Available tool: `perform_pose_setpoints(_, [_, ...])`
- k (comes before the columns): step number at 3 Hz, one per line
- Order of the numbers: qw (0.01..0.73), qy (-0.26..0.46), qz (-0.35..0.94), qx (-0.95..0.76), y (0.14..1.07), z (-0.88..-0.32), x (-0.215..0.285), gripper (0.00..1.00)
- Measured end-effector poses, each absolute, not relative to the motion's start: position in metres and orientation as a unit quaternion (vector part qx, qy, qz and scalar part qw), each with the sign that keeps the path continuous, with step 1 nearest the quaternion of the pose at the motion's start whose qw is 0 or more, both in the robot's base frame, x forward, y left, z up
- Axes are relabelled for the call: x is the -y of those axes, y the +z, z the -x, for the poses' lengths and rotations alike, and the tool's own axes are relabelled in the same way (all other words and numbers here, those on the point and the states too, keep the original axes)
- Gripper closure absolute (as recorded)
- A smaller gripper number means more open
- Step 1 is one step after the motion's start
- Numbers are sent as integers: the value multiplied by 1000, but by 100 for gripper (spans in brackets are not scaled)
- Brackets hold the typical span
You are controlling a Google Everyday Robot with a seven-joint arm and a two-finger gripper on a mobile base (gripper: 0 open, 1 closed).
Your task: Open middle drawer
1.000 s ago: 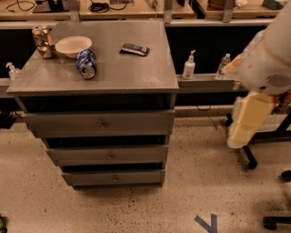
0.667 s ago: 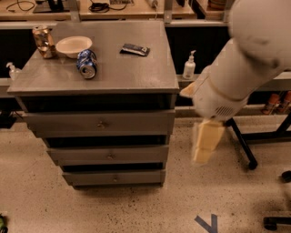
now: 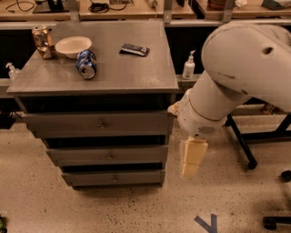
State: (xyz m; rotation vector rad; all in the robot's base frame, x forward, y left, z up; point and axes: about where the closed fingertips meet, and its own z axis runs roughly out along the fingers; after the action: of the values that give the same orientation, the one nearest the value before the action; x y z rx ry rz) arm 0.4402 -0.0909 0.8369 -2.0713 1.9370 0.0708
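Right of cabinet (image 3: 129, 73): 1 hand (image 3: 192, 159), grip cannot tell | middle drawer (image 3: 108, 155) of 3, shut | 2 cans (image 3: 43, 42) (image 3: 86, 63)

This looks like a robotics lab or workshop. A large white robot arm (image 3: 236, 77) fills the right side, its end effector (image 3: 191, 160) hanging low just beside the gray table (image 3: 136, 73) with three drawers. Wooden benches (image 3: 136, 11) along the back carry cables (image 3: 97, 6). Pump bottles (image 3: 188, 66) stand on a ledge behind the table. The floor (image 3: 136, 209) is bare speckled concrete with a blue tape mark (image 3: 205, 223), and black wheeled stand legs (image 3: 238, 141) stand at the right.
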Motion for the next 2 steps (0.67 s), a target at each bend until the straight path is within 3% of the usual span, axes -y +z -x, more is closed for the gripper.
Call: perform_pose_setpoints(2, [189,48,721,-664,742,-520,115,0])
